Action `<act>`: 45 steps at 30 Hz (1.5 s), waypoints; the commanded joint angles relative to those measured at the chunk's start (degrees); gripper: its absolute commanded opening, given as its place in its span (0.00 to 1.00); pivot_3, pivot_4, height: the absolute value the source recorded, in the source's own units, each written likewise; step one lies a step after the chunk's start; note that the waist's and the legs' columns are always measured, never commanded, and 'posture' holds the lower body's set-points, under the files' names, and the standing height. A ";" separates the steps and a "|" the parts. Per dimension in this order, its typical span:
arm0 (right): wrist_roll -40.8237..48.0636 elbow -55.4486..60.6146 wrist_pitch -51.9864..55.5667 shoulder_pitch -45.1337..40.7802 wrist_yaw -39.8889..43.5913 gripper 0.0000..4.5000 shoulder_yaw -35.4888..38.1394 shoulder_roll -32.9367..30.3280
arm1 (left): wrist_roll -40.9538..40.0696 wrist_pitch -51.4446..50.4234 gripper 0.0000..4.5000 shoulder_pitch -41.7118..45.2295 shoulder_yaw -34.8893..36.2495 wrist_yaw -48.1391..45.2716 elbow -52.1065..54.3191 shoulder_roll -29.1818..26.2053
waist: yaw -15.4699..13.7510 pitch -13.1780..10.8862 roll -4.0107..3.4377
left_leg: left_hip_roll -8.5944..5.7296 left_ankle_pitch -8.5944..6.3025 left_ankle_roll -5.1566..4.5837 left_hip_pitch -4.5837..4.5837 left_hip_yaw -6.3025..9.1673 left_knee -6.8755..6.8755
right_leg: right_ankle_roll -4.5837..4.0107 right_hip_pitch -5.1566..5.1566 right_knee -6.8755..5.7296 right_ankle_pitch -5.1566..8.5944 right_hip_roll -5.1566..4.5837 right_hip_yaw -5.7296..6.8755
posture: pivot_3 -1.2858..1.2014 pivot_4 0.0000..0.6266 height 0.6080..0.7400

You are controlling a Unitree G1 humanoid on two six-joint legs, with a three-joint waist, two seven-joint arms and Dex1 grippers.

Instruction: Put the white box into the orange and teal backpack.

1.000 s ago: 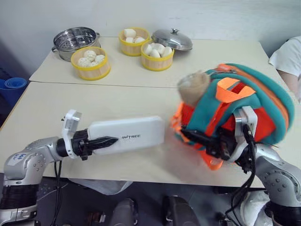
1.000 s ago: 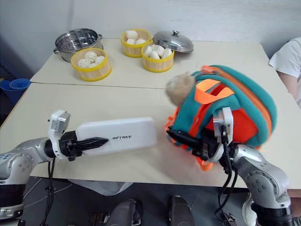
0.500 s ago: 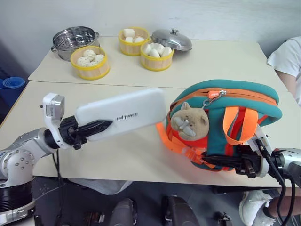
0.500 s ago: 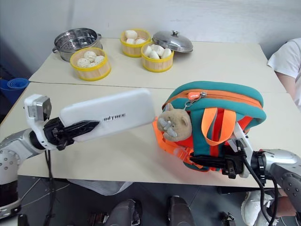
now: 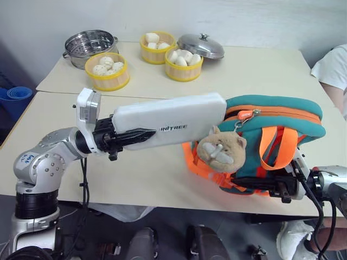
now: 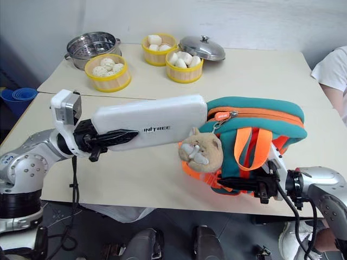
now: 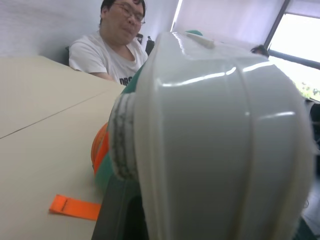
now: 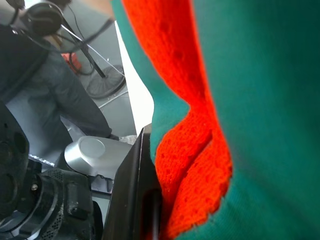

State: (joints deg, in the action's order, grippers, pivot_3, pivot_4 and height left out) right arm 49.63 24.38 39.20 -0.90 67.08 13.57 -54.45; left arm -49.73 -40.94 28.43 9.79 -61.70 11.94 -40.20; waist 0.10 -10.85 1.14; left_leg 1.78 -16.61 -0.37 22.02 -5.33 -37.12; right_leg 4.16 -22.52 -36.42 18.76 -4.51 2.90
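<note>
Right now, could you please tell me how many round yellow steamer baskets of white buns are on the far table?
3: one beside the steel pot, one at the back, one beside the steel lid.

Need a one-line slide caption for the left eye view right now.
Left gripper holds the white box level, its tip at the backpack gripped by the right gripper.

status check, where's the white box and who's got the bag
Left gripper shut on white box, far end at backpack top. Right gripper clamps backpack's lower edge. Zipper opening not clearly seen.
</note>
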 commanded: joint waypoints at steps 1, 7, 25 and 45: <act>-0.06 0.53 -0.38 -0.91 -0.02 0.03 -0.67 0.71 | 7.67 6.95 0.28 2.92 -5.45 -3.71 -1.88 -0.49 | -0.17 0.00 0.00 | -0.02 0.00 -0.02 0.00 0.00 -0.01 | 0.00 0.02 0.00 0.00 -0.02 0.00 | 0.52 0.24 1.00; -0.73 0.67 0.45 -0.93 0.76 0.03 -1.86 0.15 | 23.47 19.06 0.28 14.05 -18.62 -3.91 -9.09 5.30 | -0.94 0.02 0.04 | -0.04 -0.03 -0.12 0.11 0.02 -0.11 | 0.05 0.03 0.07 -0.03 -0.02 0.04 | 0.52 0.24 1.00; -4.46 -0.50 -4.21 -1.78 -1.48 0.03 -3.56 5.29 | 34.25 33.82 0.63 27.69 -23.36 2.23 -37.48 36.51 | -0.95 -0.02 0.11 | -0.02 -0.13 -0.41 0.29 0.02 -0.65 | 0.22 -0.04 -0.10 -0.12 0.04 0.04 | 0.52 0.24 1.00; -2.58 -1.86 -4.65 -4.23 -4.92 0.03 -3.68 10.89 | 16.45 16.83 1.00 8.68 -11.59 -5.44 -2.22 13.96 | -0.08 -0.01 0.09 | -0.08 -0.16 -0.39 0.26 0.13 -0.65 | 0.18 0.05 -0.20 -0.10 -0.16 0.03 | 0.52 0.24 1.00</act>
State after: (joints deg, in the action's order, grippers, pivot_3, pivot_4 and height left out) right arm 46.04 22.03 34.24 -4.54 61.75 9.51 -43.17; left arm -31.72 -23.55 37.48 -2.21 -69.71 6.03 -27.21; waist 0.02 -10.86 1.22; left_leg 1.70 -16.77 -0.76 22.28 -5.20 -37.77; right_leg 4.34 -22.47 -36.61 18.66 -4.66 2.93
